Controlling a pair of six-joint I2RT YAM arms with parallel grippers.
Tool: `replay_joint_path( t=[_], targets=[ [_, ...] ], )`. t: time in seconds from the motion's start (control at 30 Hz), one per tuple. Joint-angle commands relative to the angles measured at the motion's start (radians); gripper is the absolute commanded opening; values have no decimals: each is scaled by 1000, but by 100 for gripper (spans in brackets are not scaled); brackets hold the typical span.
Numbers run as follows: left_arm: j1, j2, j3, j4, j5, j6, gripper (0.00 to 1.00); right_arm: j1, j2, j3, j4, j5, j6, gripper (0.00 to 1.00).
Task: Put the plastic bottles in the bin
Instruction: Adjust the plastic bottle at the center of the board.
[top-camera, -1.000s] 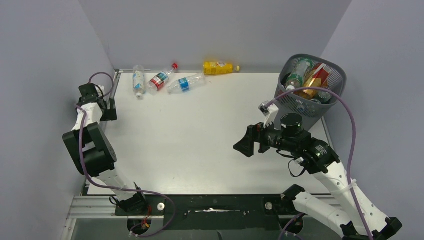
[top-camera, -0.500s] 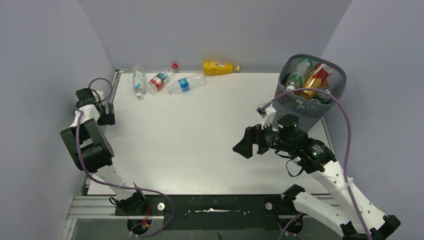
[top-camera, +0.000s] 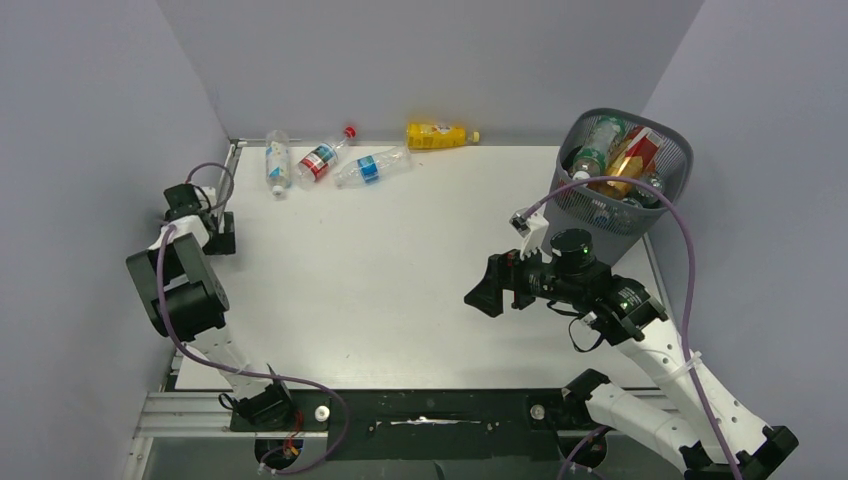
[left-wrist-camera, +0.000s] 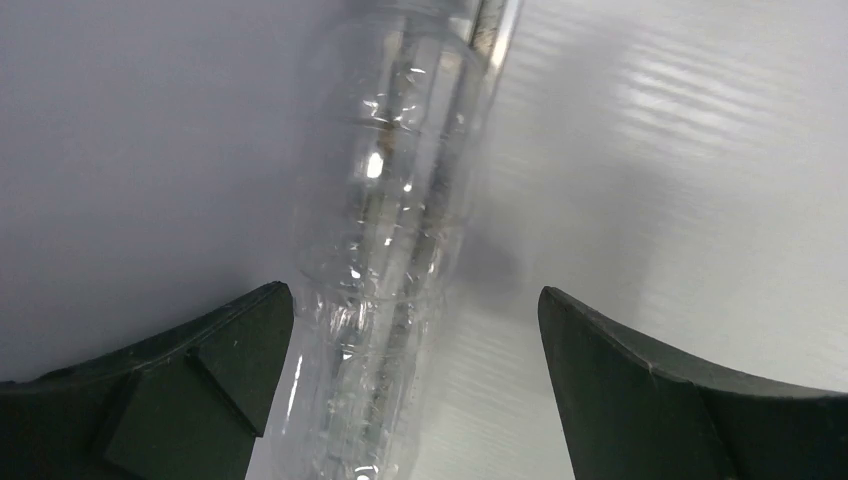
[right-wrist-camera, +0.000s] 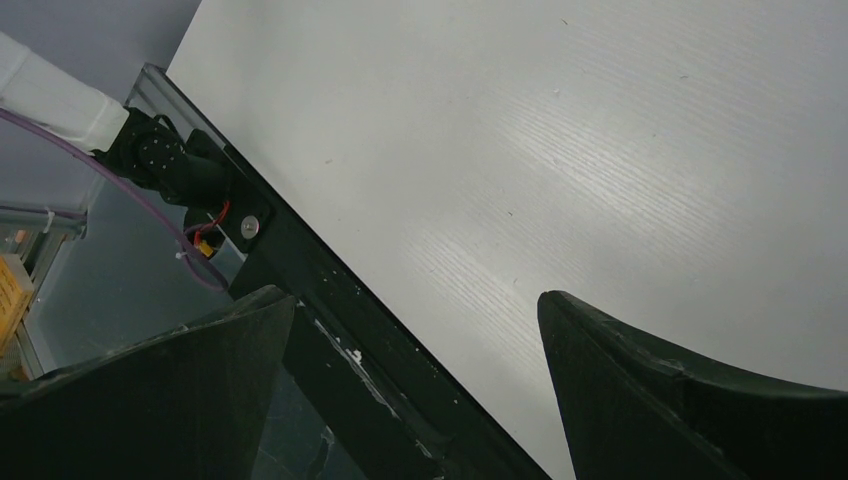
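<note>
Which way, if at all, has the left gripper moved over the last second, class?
Yes. The left gripper has moved down toward the table, with hardly any sideways shift.

4 bottles (top-camera: 368, 167) in a row at table (top-camera: 400, 300) far edge, L of ctr. Bin (top-camera: 585, 212) at far-R corner, more inside. L gripper (top-camera: 222, 232) at L edge, straddling one bottle (left-wrist-camera: 385, 290). R gripper (top-camera: 487, 290) before bin.
</note>
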Motion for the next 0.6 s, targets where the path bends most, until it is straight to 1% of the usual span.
replay_joint_path(
  t=[0.0, 0.23, 0.33, 0.47, 0.57],
  targets=[
    [-128, 31, -37, -90, 121, -48, 92, 8, -7, 4, 54, -7, 3, 99],
    [-213, -30, -39, -115, 128, -77, 92, 8, -21, 2, 55, -4, 9, 99],
    [-251, -65, -81, -101, 134, -96, 92, 8, -25, 1, 58, -5, 12, 99],
    [-280, -80, -136, -72, 178, -124, 92, 8, -30, -2, 59, -12, 15, 99],
    [-338, -93, -152, -68, 195, -133, 92, 8, -35, -6, 56, -16, 18, 99]
  ],
)
